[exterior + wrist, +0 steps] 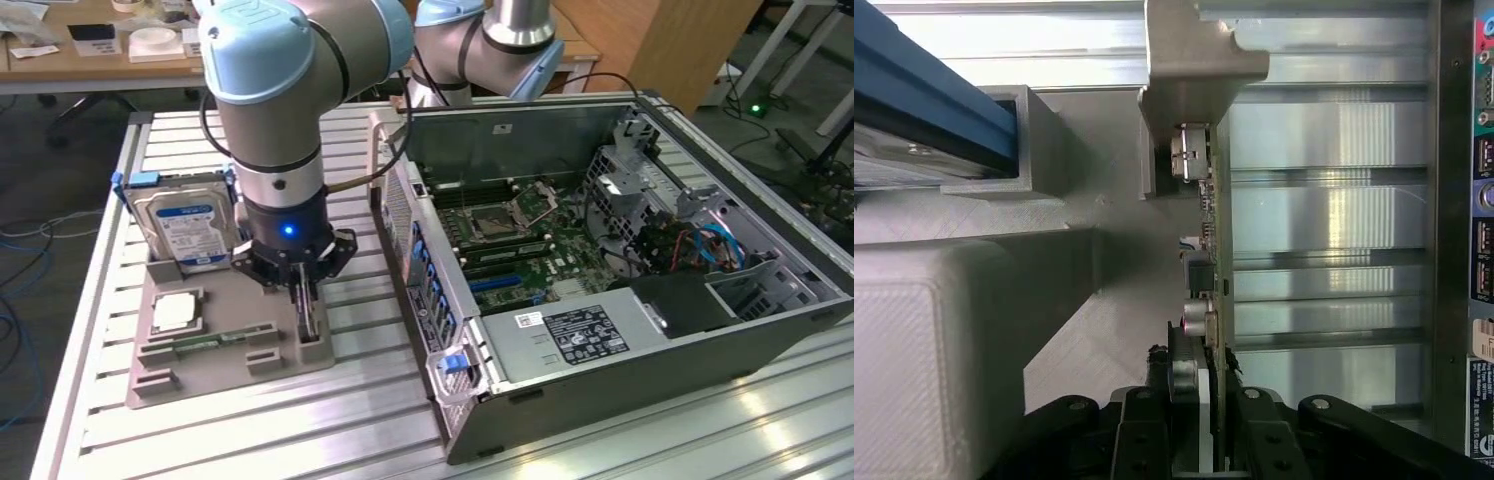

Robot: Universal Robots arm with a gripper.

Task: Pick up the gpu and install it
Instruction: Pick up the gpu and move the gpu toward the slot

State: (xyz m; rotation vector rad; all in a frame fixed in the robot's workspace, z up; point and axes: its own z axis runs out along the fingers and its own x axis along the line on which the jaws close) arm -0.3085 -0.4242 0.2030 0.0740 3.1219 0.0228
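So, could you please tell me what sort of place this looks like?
Probably a robotics lab or workshop: a robot arm over a slatted aluminium table, an open computer case, and cluttered desks behind.

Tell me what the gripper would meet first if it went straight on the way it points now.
The gpu: it stands on edge in the grey holder tray, directly below the gripper, which points straight down at its top edge. Whether they already touch, I cannot tell.
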